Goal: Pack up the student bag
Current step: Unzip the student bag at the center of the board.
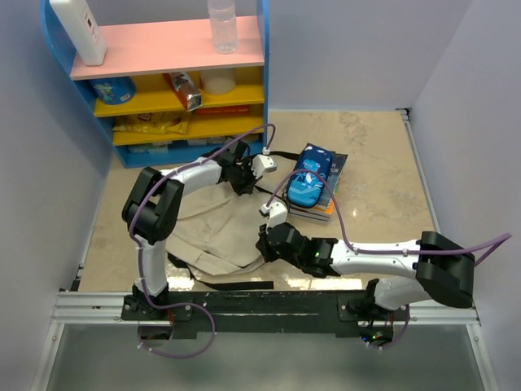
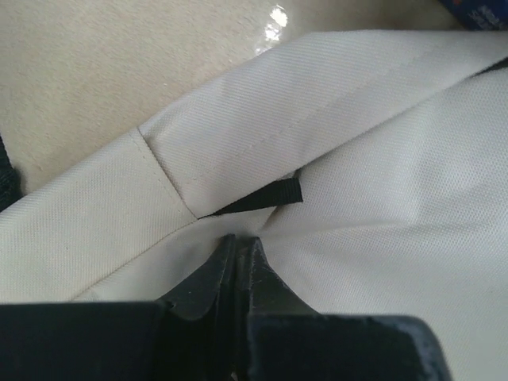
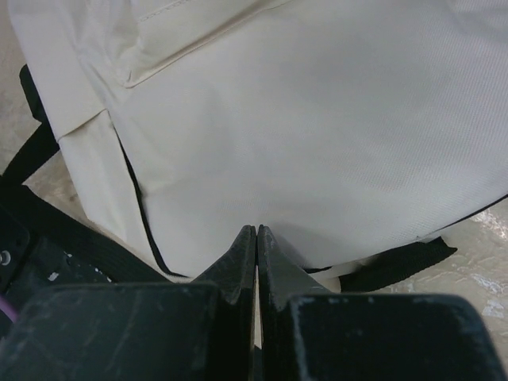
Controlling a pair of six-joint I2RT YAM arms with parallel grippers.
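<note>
Fig. | student bag point(image 1: 210, 230): cream canvas with black straps, lying flat and rumpled between my two claws | my left claw point(image 2: 236, 240): jaws closed, pinching a fold of canvas, stitched seam just ahead of the tips | my right claw point(image 3: 255, 230): jaws pressed together, tips against the bag's edge; whether cloth is caught between them I cannot tell
</note>
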